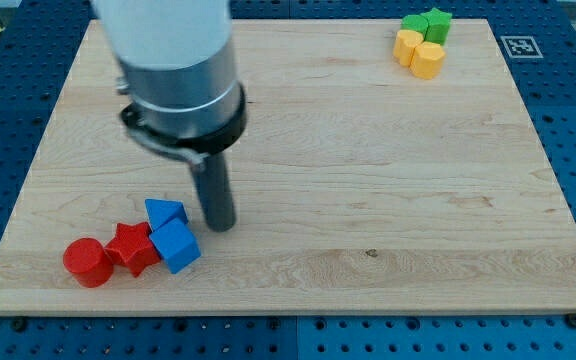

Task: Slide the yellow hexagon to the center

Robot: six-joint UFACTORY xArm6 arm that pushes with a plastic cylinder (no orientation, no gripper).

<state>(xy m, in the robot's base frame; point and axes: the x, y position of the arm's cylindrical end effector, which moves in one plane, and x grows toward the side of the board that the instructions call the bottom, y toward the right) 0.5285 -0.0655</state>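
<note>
The yellow hexagon (407,46) sits near the view's top right corner of the wooden board (368,180), touching a yellow heart-like block (428,60), a green block (415,24) and a green star-like block (437,24). My tip (219,224) is far away at the view's lower left, just right of the blue triangle (164,212) and above right of the blue cube (176,246). It touches no block that I can tell.
A red star (133,247) and a red cylinder (88,262) lie left of the blue cube near the board's bottom left edge. A fiducial marker (520,45) lies off the board's top right corner.
</note>
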